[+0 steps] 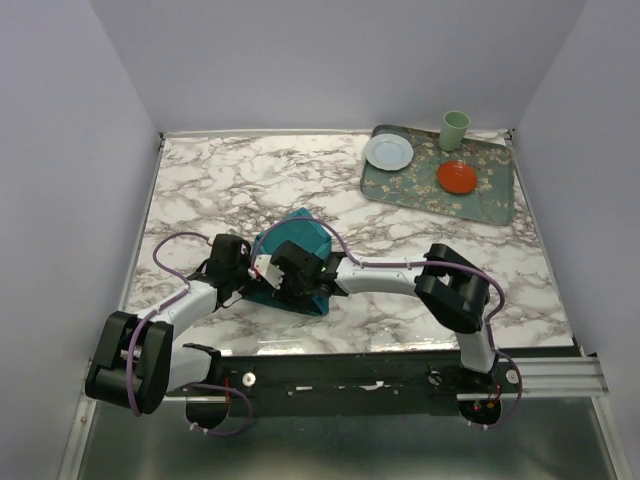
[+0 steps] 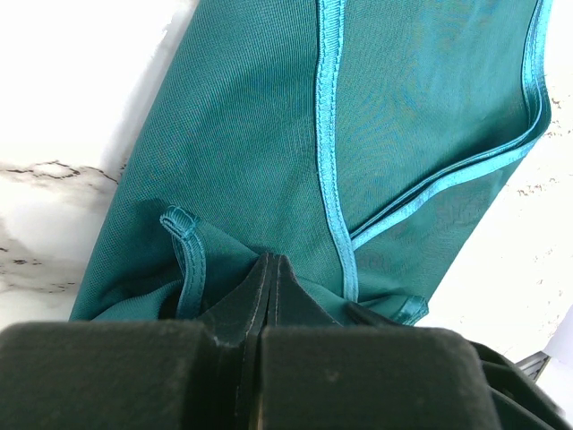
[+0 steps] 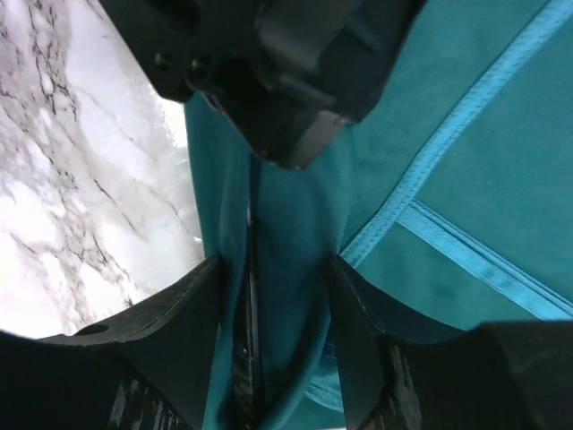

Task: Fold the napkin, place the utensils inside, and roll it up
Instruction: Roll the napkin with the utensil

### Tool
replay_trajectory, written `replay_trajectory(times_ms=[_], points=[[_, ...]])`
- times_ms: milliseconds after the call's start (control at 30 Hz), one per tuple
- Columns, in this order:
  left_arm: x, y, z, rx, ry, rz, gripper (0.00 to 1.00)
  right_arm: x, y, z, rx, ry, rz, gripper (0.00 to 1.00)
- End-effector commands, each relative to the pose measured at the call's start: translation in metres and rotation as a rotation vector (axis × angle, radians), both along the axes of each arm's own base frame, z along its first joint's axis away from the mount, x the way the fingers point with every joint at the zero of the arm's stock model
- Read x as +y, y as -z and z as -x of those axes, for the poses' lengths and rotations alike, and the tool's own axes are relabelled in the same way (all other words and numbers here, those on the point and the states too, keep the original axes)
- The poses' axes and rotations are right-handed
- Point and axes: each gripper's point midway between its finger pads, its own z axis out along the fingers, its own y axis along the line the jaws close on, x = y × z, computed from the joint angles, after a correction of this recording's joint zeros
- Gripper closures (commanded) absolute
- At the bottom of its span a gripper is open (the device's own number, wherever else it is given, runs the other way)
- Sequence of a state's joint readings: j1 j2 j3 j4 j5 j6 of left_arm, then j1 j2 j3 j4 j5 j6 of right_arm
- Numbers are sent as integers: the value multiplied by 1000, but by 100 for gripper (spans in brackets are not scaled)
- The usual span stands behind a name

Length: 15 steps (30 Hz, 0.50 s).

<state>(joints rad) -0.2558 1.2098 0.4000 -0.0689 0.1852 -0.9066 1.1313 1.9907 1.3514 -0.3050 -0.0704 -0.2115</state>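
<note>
From above: at the far right corner of the marble table (image 1: pixel 200 180), a patterned tray (image 1: pixel 485 205) holds a white plate (image 1: pixel 388 151), a pale green cup (image 1: pixel 455 130) and a red-orange dish (image 1: pixel 457 178), each standing apart from the others. The teal napkin (image 1: pixel 300 236) lies folded near mid-table, well apart from the tray. The left gripper (image 1: pixel 262 272) and right gripper (image 1: pixel 300 274) meet over its near edge, just beside each other.

Left wrist: the left gripper's fingers (image 2: pixel 242 300) are pressed together, their tips nipping a bunched fold of the napkin. Layered, hemmed edges of the cloth stretch away from them over the marble.

Right wrist: the right gripper's fingers (image 3: pixel 179 313) stand spread, straddling a raised ridge of the napkin. The left gripper is directly ahead, on the same ridge.
</note>
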Motion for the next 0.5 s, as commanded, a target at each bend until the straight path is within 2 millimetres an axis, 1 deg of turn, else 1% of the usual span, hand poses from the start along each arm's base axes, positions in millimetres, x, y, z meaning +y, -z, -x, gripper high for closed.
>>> replay_trajectory(times_ms=[0,133,200,233,267,333,367,433,467], points=[[20,27,22,103,-30,-103,100,-7,26,5,7,-24,43,43],[19,27,21,101,-30,-100,100,-12,40,4,24,1,76,44],[19,27,21,101,-25,-98,100,-10,45,10,64,-11,71,52],[20,27,20,103,-29,-95,100,-13,50,9,86,4,77,56],[18,25,19,100,-13,-89,100,-11,51,13,113,-3,68,64],[18,21,16,96,-7,-82,100,-13,53,13,163,17,59,71],[17,14,10,78,-7,-78,100,-12,54,17,200,10,48,75],[17,7,6,69,1,-81,100,-14,57,19,245,23,44,78],[19,-2,-2,45,-5,-79,100,-13,60,24,279,18,40,82]])
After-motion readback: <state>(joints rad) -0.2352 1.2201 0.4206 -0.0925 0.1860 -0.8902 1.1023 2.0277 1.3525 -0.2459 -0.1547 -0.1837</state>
